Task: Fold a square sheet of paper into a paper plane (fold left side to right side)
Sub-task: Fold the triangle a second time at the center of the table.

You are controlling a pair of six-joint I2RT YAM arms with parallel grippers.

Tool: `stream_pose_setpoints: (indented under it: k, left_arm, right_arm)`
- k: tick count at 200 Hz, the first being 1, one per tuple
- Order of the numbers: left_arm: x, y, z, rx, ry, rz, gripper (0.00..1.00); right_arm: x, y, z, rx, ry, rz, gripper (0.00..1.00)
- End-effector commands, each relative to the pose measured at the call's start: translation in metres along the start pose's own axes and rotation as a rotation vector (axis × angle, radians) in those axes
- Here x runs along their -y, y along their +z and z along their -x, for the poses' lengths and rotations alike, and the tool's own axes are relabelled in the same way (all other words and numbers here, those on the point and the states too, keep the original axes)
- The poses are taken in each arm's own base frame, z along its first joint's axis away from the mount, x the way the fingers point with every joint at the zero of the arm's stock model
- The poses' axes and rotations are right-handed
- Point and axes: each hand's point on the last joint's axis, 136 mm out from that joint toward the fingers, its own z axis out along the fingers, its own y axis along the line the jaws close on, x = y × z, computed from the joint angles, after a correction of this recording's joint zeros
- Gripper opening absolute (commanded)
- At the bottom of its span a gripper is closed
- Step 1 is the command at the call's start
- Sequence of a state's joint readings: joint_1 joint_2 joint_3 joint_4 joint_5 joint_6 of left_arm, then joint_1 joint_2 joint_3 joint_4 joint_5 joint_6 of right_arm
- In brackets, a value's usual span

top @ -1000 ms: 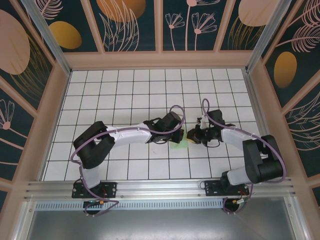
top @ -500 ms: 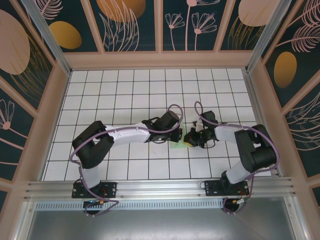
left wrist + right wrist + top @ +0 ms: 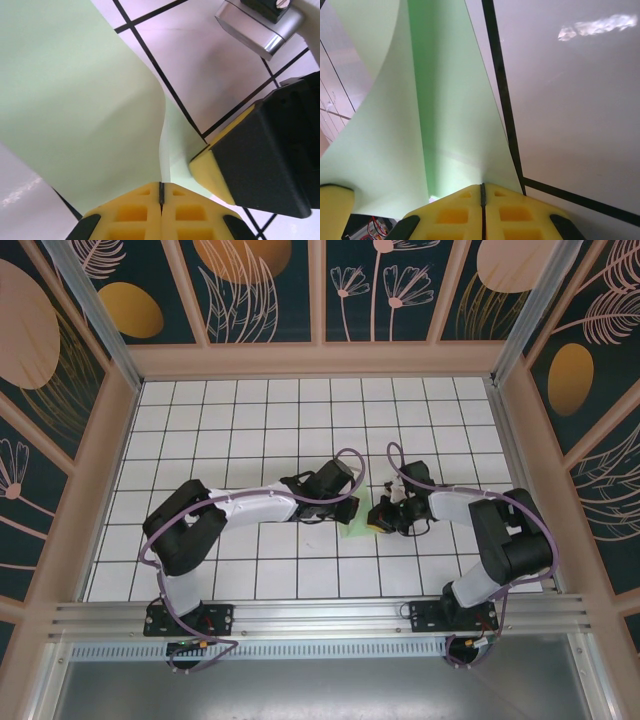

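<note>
Left and right jaws pinch the square sheet of paper (image 3: 75,100) (curved).

- The square sheet of paper (image 3: 356,528) is plain pale mint-green and sits near the middle of the counter (image 3: 250,420), slightly to the right.
- It is bowed up off the tiles in a smooth curl (image 3: 75,100), uncreased (image 3: 440,115).
- Its edges are pinched in the closed left pincer (image 3: 161,192) and right pincer (image 3: 482,192).

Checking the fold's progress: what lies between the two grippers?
The square sheet of paper, curved, spans from the left gripper to the right gripper; the left wrist view shows it.
</note>
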State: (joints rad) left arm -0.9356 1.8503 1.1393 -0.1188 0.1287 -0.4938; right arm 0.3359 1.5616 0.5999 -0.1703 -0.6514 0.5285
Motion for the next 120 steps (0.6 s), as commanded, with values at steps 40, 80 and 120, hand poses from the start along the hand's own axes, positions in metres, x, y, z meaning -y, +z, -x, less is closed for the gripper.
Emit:
stream_pose_setpoints:
  k: [40, 80, 120]
  left_arm:
    - [-0.029, 0.005, -0.003, -0.009, 0.043, 0.129, 0.01]
    - [-0.034, 0.009, 0.003, 0.021, 0.06, 0.152, 0.02]
    - [-0.04, 0.014, 0.002, 0.019, 0.067, 0.174, 0.03]
  right_arm:
    - [0.033, 0.003, -0.007, -0.016, 0.032, -0.155, 0.09]
    - [0.033, 0.004, -0.007, -0.02, 0.03, -0.157, 0.1]
    - [0.033, 0.003, -0.007, -0.023, 0.026, -0.158, 0.1]
